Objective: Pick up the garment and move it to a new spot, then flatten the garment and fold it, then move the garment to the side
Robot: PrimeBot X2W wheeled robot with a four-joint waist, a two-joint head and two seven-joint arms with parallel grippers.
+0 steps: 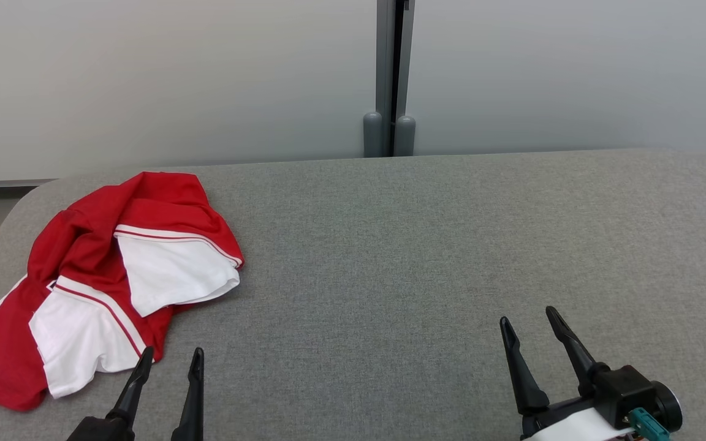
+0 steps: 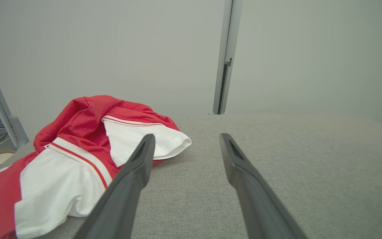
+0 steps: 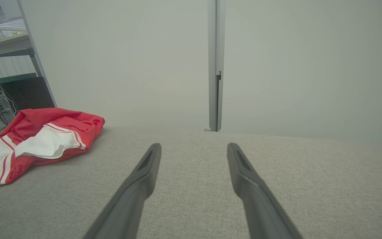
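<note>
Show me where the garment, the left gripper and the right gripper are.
garment [image 1: 102, 275], head view, on the red fold near its middle.
left gripper [image 1: 172, 352], head view, midway between its open fingertips.
right gripper [image 1: 527, 315], head view, midway between its open fingertips.

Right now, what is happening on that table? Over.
Left gripper, jaws open, empty. Right gripper, same. Crumpled red-and-white fabric garment lies ungripped on grey cloth-covered table, just ahead of left gripper. No obstacle seen.
</note>
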